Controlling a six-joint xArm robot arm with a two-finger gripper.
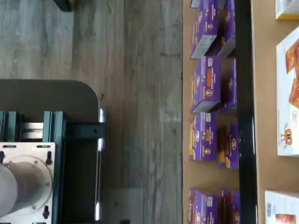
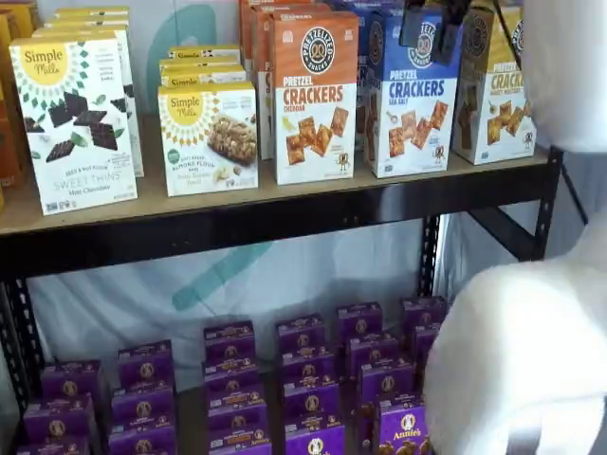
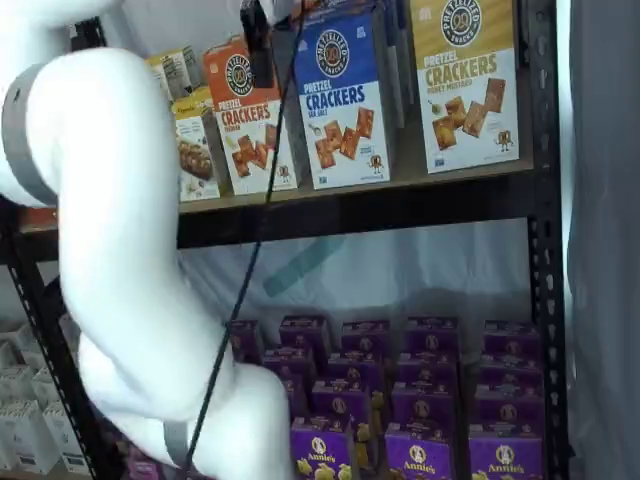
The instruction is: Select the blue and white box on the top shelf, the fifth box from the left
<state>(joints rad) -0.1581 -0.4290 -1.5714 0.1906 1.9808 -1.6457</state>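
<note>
Blue box (image 2: 411,95) stands upright at the top shelf's (image 2: 285,220) front edge, between orange box (image 2: 314,95) and yellow box (image 2: 493,90), narrow gaps either side. Gripper (image 2: 434,21) hangs before its upper part, fingers apart, holding nothing.

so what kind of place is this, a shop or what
Probably a mock grocery aisle, not a real shop: a black metal rack holds tall cracker cartons like the blue and white box above rows of small purple boxes, backed by a green-marked white sheet.
</note>
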